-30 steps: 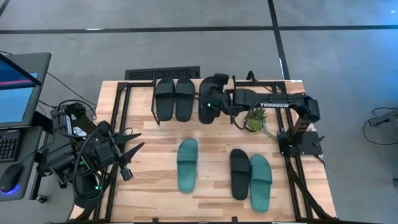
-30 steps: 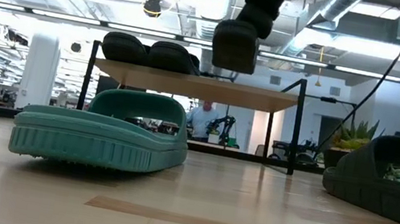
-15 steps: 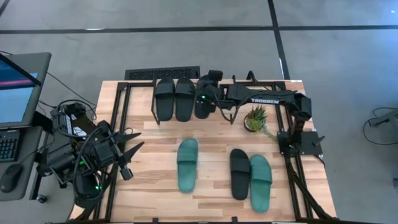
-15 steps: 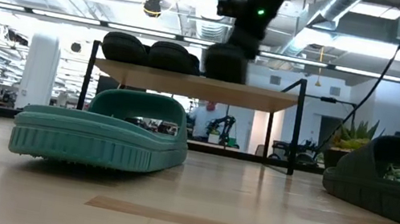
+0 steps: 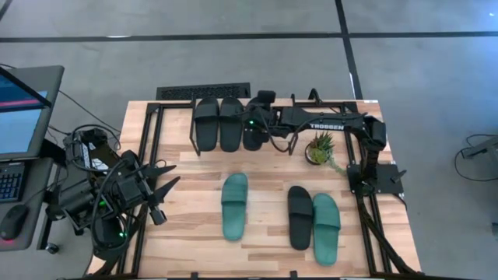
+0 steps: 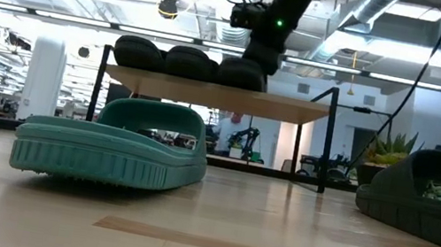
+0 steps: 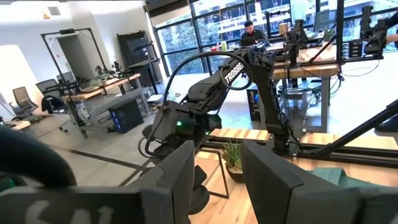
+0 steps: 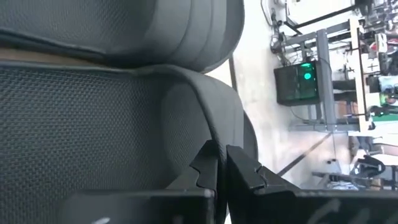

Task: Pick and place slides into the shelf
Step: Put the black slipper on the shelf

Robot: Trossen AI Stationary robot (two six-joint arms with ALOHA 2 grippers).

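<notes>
Shelf [image 5: 233, 148] sits at the bench [image 5: 194, 225] back edge, open plank right of the third black slide [image 5: 254, 132]. Right claw [image 5: 257, 124] has come down since a second ago; the slide now rests beside the other two black slides [image 5: 219, 123]. Claw pinched nearly shut on its edge. Left claw [image 5: 159, 190] parked at the bench's left edge, fingers apart, empty.

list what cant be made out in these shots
- Third black slide on the shelf: high view, right hand covers most of it.
- Right hand's grip: fingers look pinched on the slide's edge; contact unclear.
- Slide at the right edge: low view, cut off.
- Left hand: idle at the table's left.
</notes>
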